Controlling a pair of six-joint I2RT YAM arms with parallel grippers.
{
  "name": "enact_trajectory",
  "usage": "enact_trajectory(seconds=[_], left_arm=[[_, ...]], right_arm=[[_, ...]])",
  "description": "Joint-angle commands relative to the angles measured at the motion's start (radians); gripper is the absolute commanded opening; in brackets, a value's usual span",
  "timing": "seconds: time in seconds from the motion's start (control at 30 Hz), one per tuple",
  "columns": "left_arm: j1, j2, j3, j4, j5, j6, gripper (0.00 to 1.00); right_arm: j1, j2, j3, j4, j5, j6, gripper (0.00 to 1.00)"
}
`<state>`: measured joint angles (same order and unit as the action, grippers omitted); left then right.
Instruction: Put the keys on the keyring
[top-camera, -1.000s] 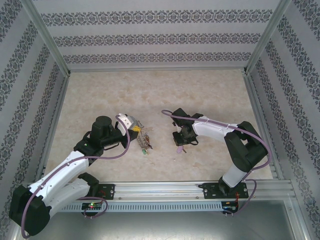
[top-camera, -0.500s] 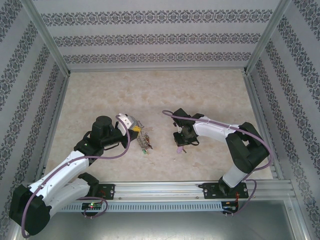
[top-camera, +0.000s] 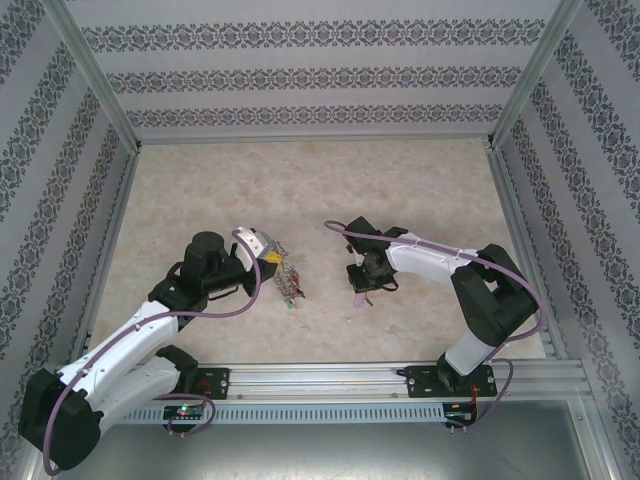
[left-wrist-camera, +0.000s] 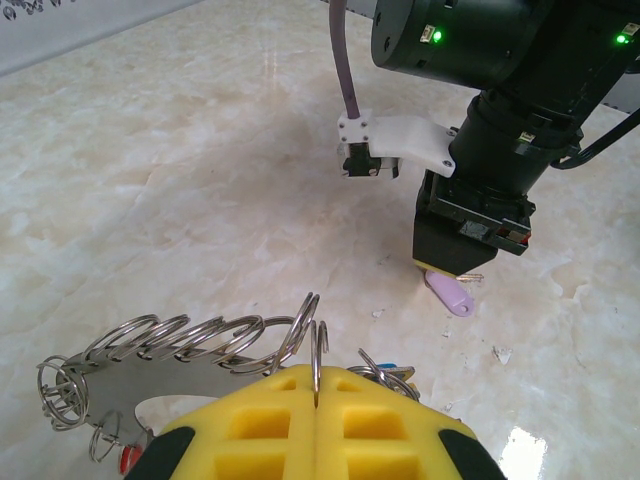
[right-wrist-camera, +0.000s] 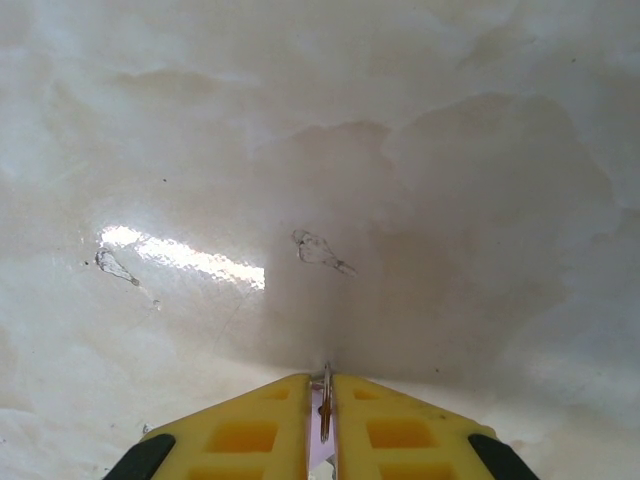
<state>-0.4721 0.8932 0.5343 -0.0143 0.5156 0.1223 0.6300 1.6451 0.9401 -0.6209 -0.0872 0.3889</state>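
The keyring (left-wrist-camera: 130, 365) is a flat grey plate fringed with wire loops, held just above the marble table. My left gripper (left-wrist-camera: 316, 372) is shut on one upright loop at its rim. A blue key (left-wrist-camera: 400, 374) and a red key (left-wrist-camera: 128, 457) hang from it. In the top view the left gripper (top-camera: 272, 258) holds the keyring (top-camera: 288, 278) left of centre. A lilac key (left-wrist-camera: 450, 293) lies on the table under my right gripper (top-camera: 362, 288). Seen from the right wrist, the right gripper (right-wrist-camera: 322, 385) is still part open around the lilac key (right-wrist-camera: 323, 420), whose metal blade stands edge-on between the jaws.
The right arm's wrist (left-wrist-camera: 480, 120) stands close in front of the keyring. Patterned walls with metal posts (top-camera: 100, 90) enclose the table, and a rail (top-camera: 330, 378) runs along its near edge. Small scuffs (right-wrist-camera: 320, 250) mark the marble.
The right gripper's jaws have narrowed around the lilac key. Both arms stay almost where they were.
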Motion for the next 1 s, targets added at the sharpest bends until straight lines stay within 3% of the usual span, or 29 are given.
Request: enact_trajectory(seconds=[0.0,0.6,0.77,0.97], left_arm=[[-0.014,-0.007,0.035,0.066,0.016,-0.007,0.00],[-0.013,-0.019,0.030,0.061,0.012,-0.007,0.00],[-0.013,-0.019,0.028,0.059,0.012,-0.006,0.00],[-0.013,-0.018,0.026,0.060,0.012,-0.009,0.00]], right_arm=[[-0.006,0.012,0.002,-0.014,0.020,0.004,0.15],[-0.006,0.020,0.006,-0.007,0.019,0.010,0.15],[-0.006,0.013,0.006,-0.003,0.018,0.007,0.07],[-0.006,0.000,-0.002,-0.004,0.024,0.004,0.04]])
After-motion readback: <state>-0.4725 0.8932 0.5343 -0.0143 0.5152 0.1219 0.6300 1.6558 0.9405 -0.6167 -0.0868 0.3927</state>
